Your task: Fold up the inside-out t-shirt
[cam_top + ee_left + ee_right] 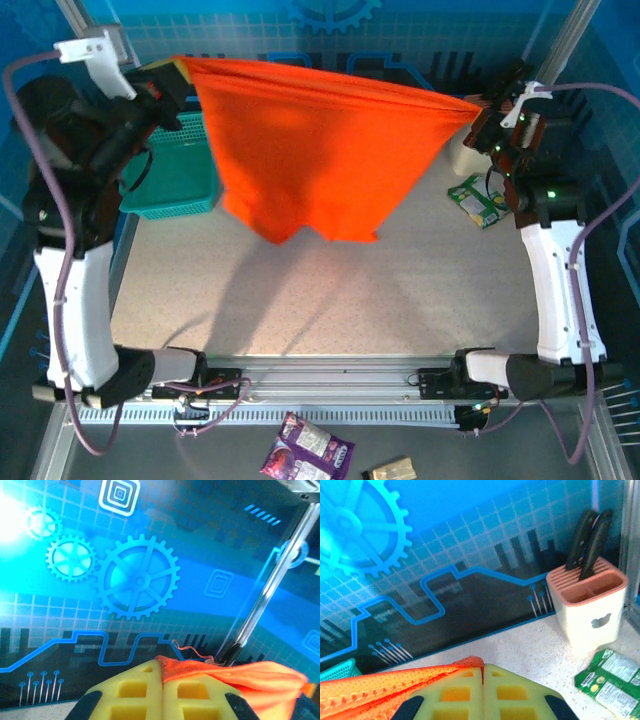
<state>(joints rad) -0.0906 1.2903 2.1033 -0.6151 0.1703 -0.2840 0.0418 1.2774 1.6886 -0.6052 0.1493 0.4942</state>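
The left tool [178, 72] at 10 o'clock and the right tool [480, 108] at 2 o'clock each clench the t-shirt [310, 160], stretched between them.

The pale speckled counter [330, 300] carries three things. A teal basket [175, 185] sits at 10 o'clock, against the left edge. A white knife block [587, 605] with a pink top stands upright at 2 o'clock by the back wall, with two dark handles [590, 540] sticking out of it. A green packet [475, 200] lies flat just in front of the block.
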